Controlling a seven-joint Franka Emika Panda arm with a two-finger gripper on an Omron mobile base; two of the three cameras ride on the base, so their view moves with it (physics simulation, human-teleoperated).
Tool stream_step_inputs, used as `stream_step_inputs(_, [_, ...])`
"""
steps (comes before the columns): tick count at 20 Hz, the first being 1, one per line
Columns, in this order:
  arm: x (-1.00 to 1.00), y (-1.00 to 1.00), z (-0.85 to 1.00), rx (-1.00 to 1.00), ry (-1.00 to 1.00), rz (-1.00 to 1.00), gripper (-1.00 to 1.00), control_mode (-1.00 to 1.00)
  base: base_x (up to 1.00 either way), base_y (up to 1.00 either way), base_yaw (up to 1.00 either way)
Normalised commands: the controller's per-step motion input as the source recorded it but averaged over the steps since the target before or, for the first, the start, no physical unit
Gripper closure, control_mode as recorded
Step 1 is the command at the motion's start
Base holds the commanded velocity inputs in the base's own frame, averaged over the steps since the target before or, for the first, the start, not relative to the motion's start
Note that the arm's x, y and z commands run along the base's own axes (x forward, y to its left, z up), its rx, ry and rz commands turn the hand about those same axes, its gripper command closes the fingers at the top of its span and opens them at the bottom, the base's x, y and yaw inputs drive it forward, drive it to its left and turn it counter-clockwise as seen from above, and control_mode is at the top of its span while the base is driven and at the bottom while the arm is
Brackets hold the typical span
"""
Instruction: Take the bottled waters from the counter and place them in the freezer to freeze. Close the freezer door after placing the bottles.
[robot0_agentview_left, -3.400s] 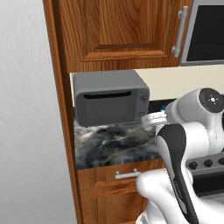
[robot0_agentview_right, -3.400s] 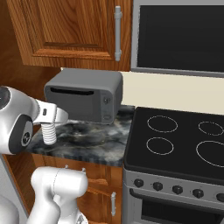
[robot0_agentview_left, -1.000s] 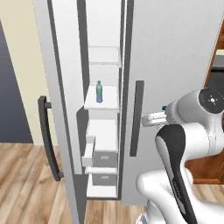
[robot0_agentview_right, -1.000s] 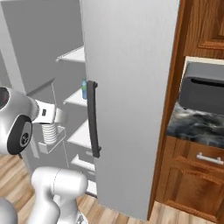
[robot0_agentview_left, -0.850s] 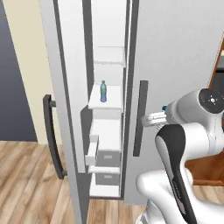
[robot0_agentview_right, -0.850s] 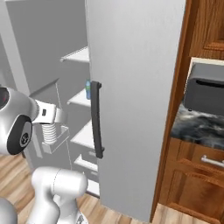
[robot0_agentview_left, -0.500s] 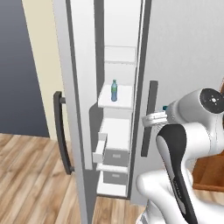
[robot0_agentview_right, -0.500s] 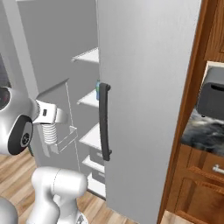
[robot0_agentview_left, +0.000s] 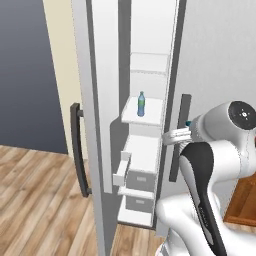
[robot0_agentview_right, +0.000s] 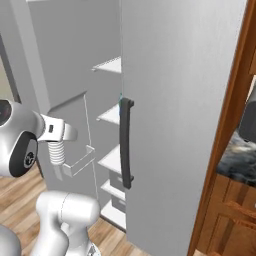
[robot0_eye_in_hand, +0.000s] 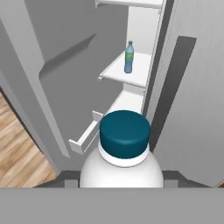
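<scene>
Before the open freezer (robot0_agentview_left: 150, 65), the gripper (robot0_eye_in_hand: 124, 183) clamps a teal-capped bottle (robot0_eye_in_hand: 124, 148); the shelf edge (robot0_eye_in_hand: 120, 81) lies ahead.

The left base view is looking from behind and left of the arm, forward and slightly down, straight into the open freezer (robot0_agentview_left: 150, 150), standing fairly near. The right base view is sitting behind and right of the arm, facing the same unit at a slant and close up (the plain grey door (robot0_agentview_right: 180, 125) is taking up much of it). The hand view is looking along the gripper, over a held bottle's cap (robot0_eye_in_hand: 124, 131), toward the white shelves (robot0_eye_in_hand: 127, 72). All three are sharing the freezer's shelves and drawers.
</scene>
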Motion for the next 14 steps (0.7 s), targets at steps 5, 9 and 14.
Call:
stream_step_inputs(5, [0.00, 0.00, 0.00, 0.00, 0.00, 0.00, 1.00, 1.00, 0.40, 0.19, 0.00])
stream_step_inputs(9, [0.00, 0.00, 0.00, 0.00, 0.00, 0.00, 1.00, 1.00, 0.42, 0.19, 0.00])
stream_step_inputs(14, [0.00, 0.00, 0.00, 0.00, 0.00, 0.00, 1.00, 1.00, 0.41, 0.19, 0.00])
